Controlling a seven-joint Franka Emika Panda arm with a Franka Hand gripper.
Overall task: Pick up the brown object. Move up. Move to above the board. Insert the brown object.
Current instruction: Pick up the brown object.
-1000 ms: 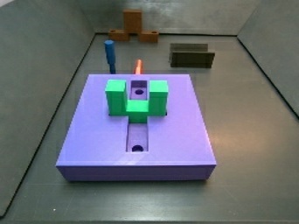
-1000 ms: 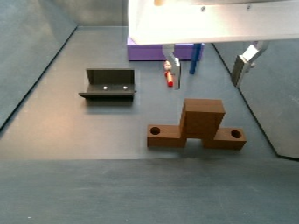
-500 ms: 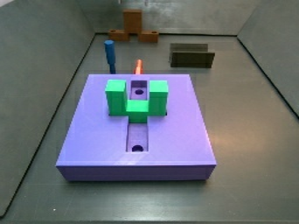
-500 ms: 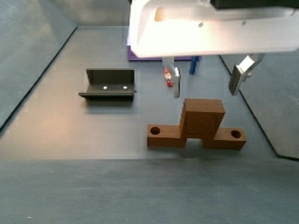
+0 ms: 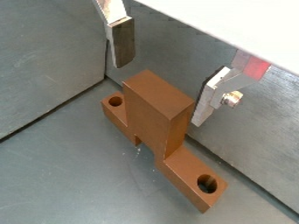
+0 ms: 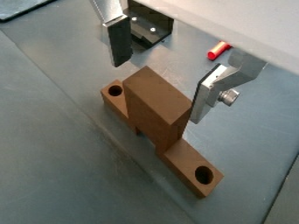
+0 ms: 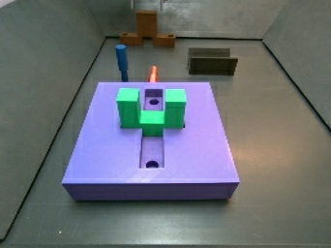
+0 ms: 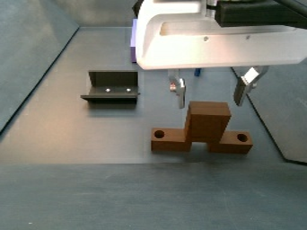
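- Brown object: a T-shaped block lying on the grey floor, its flat bar with a round hole at each end and its tall stem rising from the middle. In both wrist views it fills the centre. In a side view the whole block shows small, at the far wall, and its shape is easy to make out.
- Gripper: just above the brown object, its jaws wide apart and holding nothing. One finger stands on each side of the stem's top, clear of it; the other finger likewise does not touch. Its white body fills the upper part of a side view and hides the floor behind it. Only the gripper's fingertips appear, at the top edge of the side view that faces the board.
- Board: a purple slab well apart from the brown object, with a long central groove and a green U-shaped block on it. Behind the gripper only a sliver of its purple edge shows.
- Dark box-like piece: beside the brown object, open toward the camera; largely cut off by a finger in a wrist view.
- Orange-red peg: between the board and the brown object; partly hidden by a finger, and only its tip shows.
- Blue peg: upright just beyond the board's far edge.
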